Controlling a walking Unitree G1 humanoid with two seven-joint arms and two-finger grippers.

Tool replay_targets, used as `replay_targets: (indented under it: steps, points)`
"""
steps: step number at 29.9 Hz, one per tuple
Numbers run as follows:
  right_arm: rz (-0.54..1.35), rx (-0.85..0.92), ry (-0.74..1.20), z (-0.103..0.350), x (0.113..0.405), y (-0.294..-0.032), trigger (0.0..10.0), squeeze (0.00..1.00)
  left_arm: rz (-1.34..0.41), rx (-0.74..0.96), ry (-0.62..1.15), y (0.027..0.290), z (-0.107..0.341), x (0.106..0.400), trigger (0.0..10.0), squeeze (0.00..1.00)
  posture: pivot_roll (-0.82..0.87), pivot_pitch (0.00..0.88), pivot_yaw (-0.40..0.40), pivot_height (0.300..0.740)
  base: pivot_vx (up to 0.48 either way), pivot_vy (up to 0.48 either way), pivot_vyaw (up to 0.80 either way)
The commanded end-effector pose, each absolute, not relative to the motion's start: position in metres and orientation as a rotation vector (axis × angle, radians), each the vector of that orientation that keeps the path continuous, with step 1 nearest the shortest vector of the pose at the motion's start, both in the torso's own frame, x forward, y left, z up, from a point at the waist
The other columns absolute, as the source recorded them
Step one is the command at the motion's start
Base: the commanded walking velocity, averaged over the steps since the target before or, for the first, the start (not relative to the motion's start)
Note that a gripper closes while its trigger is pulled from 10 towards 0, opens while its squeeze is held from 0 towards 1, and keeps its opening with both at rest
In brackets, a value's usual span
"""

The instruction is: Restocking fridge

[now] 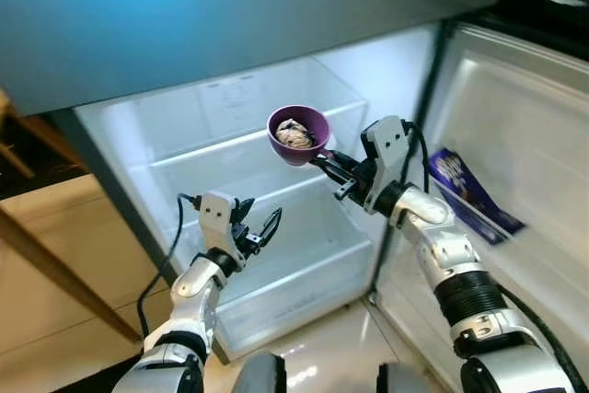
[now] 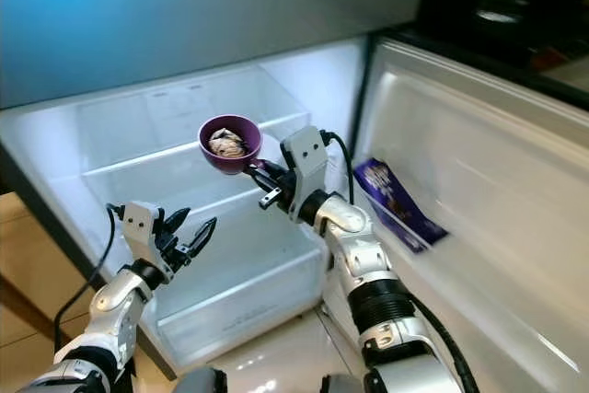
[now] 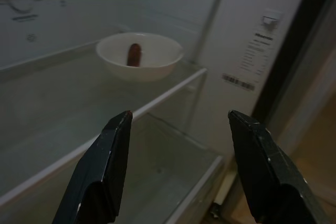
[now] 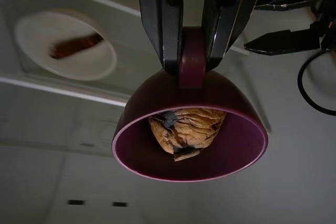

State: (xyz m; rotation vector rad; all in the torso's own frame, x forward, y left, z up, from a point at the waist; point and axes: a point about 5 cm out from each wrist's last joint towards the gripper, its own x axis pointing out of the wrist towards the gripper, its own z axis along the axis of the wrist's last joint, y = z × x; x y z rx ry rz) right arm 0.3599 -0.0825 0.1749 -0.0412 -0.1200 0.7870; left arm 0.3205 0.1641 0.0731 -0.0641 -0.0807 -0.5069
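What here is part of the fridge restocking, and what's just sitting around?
Part of the job:
purple cup with crumpled brown food, gripped by the right end effector
fridge shelf
white bowl already on the shelf
left end effector, open

Just there:
blue packet in the door
wooden furniture

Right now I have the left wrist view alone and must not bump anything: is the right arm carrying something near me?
Observer: Yes. The right gripper is shut on the handle of a purple cup, held up in front of the fridge shelf.
Operator: Is the cup empty?
Observer: No, a wrinkled brown food item sits inside it.
Operator: Anything in the door?
Observer: A purple packet leans in the door shelf.
Operator: Where is my gripper relative to the cup?
Observer: The left gripper hangs open, lower and to the robot's left of it.
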Motion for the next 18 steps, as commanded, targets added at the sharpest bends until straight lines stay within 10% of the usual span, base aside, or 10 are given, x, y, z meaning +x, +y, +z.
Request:
replay_targets:
  steps: [1, 7, 18]
  points:
    - [0.754, -0.04, -0.147, 0.18, 0.363, -0.084, 10.0, 0.0, -0.511, -0.054, -0.076, 0.166, 0.072, 0.319, 10.0, 0.0, -0.02, 0.048, -0.012, 0.601, 0.0, 0.0, 0.0]
    - [0.736, -0.036, -0.157, 0.182, 0.366, -0.086, 10.0, 0.0, -0.523, -0.057, -0.076, 0.162, 0.072, 0.319, 10.0, 0.0, -0.02, 0.049, -0.013, 0.601, 0.0, 0.0, 0.0]
    - [0.68, -0.043, -0.169, 0.185, 0.37, -0.092, 10.0, 0.0, -0.558, -0.06, -0.074, 0.154, 0.071, 0.318, 10.0, 0.0, -0.03, 0.056, -0.004, 0.601, 0.0, 0.0, 0.75]
